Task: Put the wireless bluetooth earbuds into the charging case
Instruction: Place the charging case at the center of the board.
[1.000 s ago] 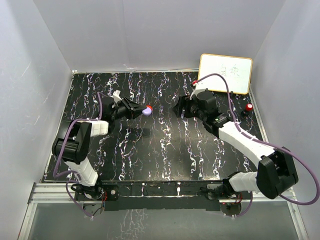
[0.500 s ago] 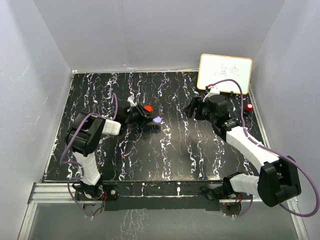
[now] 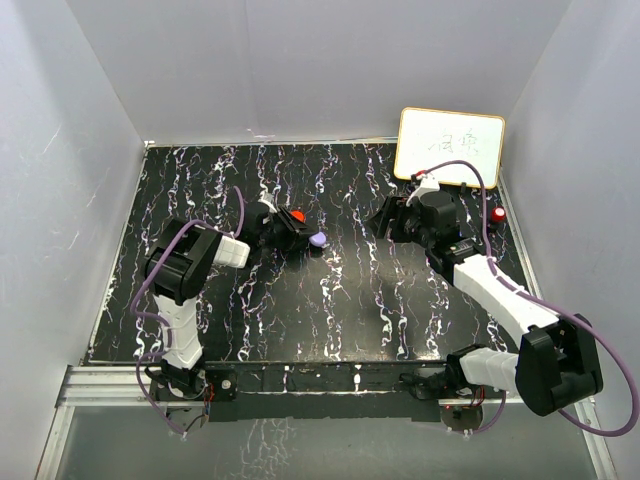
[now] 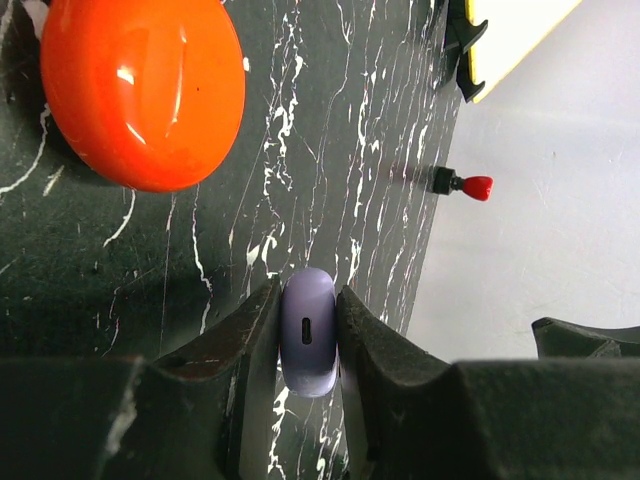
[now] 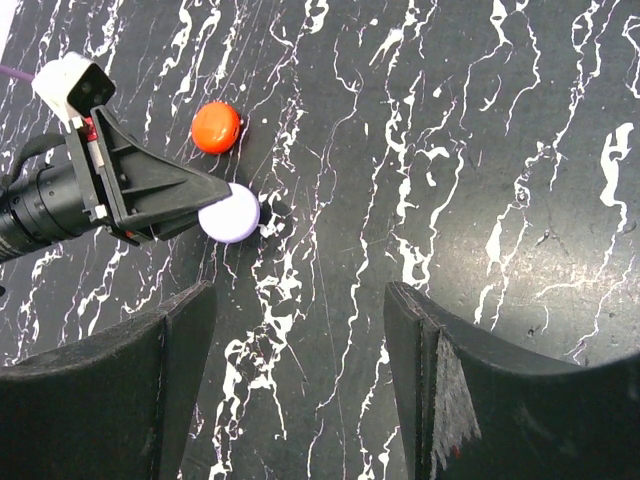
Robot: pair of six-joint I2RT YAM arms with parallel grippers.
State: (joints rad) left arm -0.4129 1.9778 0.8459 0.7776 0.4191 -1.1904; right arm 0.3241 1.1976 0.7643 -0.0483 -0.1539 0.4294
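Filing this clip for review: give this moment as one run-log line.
left gripper: shut on pale purple round plastic case | right gripper: open, empty | red round plastic case: free on black marbled table

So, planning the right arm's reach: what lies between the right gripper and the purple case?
Only bare table between the right gripper and the purple case, seen in the right wrist view; the red case lies beyond it.

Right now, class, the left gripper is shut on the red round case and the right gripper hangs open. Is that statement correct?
Not quite. The left gripper is shut on the purple round case, not the red one. The red round case lies apart from the fingers. The left wrist view shows this plainly. The right gripper does hang open.
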